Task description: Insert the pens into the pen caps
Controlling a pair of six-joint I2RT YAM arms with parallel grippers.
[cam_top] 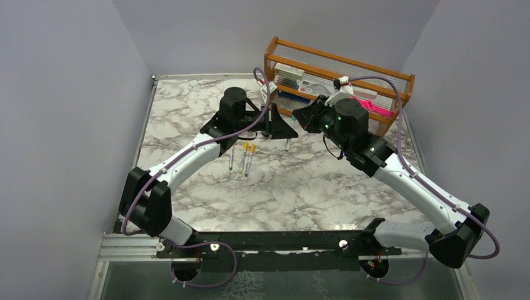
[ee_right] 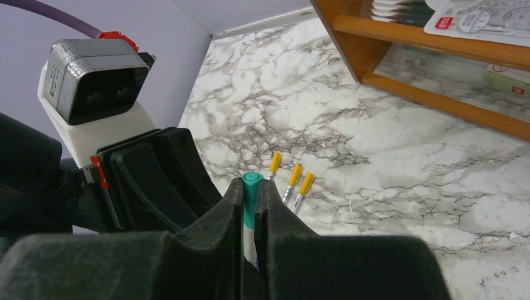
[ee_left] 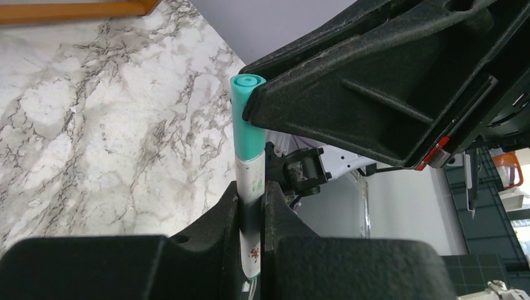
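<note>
Three yellow-capped pens (ee_right: 294, 174) done, lying mid counter (cam_top: 312, 187); left jaws clamp fourth pen (ee_left: 250, 181); right jaws pinch teal cap (ee_left: 245, 119), seemingly almost seated

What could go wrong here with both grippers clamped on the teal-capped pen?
1. The right gripper pinches the teal cap and the left gripper the white pen just beneath; a misaligned push could bend the pen or cock the cap.
2. An uneven release could drop it onto the three yellow-capped pens on the marble table.
</note>
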